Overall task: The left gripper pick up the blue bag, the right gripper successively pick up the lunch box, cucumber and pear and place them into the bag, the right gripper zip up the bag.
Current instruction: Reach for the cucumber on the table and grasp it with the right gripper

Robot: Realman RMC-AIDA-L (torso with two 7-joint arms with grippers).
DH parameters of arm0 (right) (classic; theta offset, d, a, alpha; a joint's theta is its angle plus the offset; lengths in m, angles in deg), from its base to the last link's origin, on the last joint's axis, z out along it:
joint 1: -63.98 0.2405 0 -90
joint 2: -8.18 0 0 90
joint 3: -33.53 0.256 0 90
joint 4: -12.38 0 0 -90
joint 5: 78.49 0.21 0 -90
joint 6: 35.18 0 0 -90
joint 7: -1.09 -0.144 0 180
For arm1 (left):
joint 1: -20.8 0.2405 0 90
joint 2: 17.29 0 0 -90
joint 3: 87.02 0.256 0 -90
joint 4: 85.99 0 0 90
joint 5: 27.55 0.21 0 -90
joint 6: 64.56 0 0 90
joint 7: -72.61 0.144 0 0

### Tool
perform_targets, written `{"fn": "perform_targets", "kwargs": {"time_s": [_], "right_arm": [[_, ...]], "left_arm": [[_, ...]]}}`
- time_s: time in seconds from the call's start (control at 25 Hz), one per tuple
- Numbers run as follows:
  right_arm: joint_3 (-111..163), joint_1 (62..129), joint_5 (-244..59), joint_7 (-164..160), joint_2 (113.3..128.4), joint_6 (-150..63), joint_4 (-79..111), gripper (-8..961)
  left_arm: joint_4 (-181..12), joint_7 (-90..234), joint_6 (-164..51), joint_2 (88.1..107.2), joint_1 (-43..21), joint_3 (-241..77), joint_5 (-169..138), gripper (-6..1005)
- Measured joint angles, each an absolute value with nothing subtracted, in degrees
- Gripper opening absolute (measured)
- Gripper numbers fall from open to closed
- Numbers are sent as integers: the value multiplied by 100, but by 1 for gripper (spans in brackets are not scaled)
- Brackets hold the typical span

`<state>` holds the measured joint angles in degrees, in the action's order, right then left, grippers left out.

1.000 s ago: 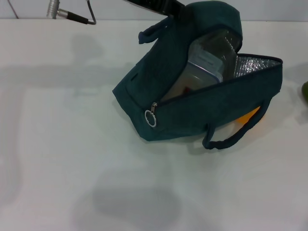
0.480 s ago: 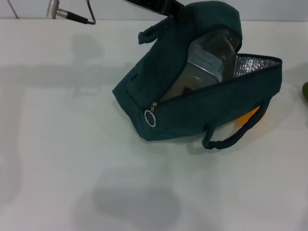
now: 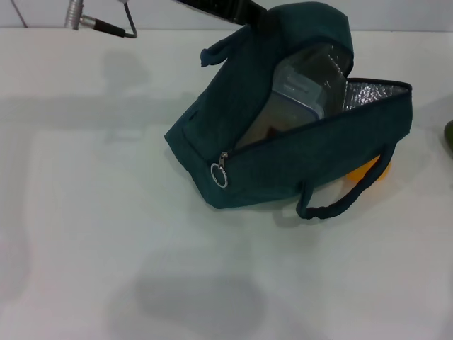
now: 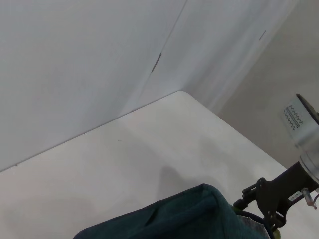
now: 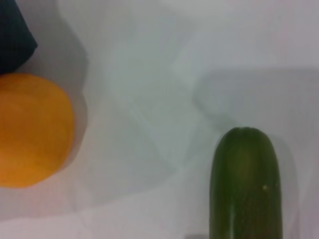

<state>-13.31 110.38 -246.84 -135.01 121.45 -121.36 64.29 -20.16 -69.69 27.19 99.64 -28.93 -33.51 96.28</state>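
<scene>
Left gripper (image 3: 244, 10): at the far top edge of the head view, at the upper rear of the blue bag (image 3: 283, 170); fingers hidden against the fabric, so cannot tell how they stand. Right gripper: fingers open. One blue bag, tilted on the white table (image 3: 106, 234), mouth unzipped and gaping, silver lining showing. One lunch box (image 3: 301, 88), clear with a grey lid, sits inside the bag, leaning. One zipper pull ring (image 3: 220, 175) hangs at the near end of the zip. Two carry handles: near handle (image 3: 340, 202) on the table side, far handle (image 3: 223, 49) at the top. One pear (image 5: 32, 129), orange-yellow, beside the bag, partly behind it in the head view. One cucumber (image 5: 245, 184), well apart from the pear, at the table's right edge.
</scene>
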Motion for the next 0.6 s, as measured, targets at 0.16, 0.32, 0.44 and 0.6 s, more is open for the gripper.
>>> {"fn": "perform_targets", "kwargs": {"time_s": [0.16, 0.32, 0.44, 0.6], "right_arm": [[-1331, 11012, -24686, -13499, 12146, -12088, 6327, 831], [-1331, 10985, -24689, -13495, 12145, -12100, 6298, 781], [-1331, 10982, -24689, -13488, 12145, -12158, 6347, 743], [-1326, 10963, -24690, -13487, 12145, -12191, 6453, 692]], "left_arm": [[-2016, -6968, 2723, 9978, -2885, -3351, 9628, 48], [-2016, -6968, 2735, 9987, -2885, -3350, 9623, 47], [-2016, -6969, 2741, 9987, -2886, -3351, 9622, 47], [-2016, -6971, 2751, 9987, -2887, -3351, 9619, 47]]}}
